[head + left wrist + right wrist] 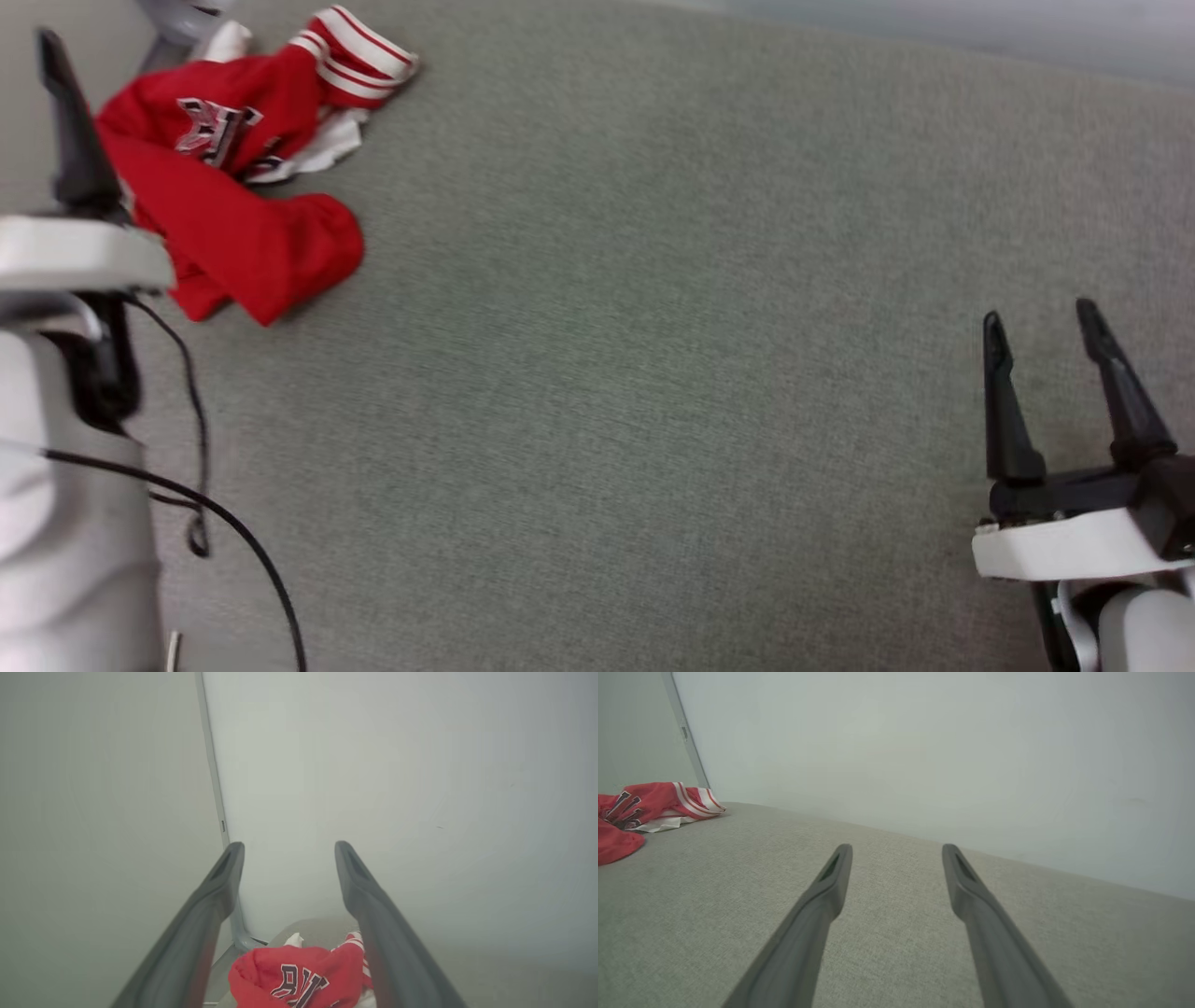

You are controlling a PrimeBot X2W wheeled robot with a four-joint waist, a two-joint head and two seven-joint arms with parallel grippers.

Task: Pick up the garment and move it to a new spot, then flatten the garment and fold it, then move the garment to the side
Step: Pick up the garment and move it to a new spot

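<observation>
Left hand (285, 851) hangs spread and empty above the crumpled red garment (233, 215) at the worktop's (653, 373) far left corner. Right hand (1039, 317), also spread and empty, is well apart over the right side.

The crumpled red fabric jersey (233, 224) carries black white-outlined letters and red-striped white trim; the woven fabric tabletop (653, 373) is plain grey-green.
</observation>
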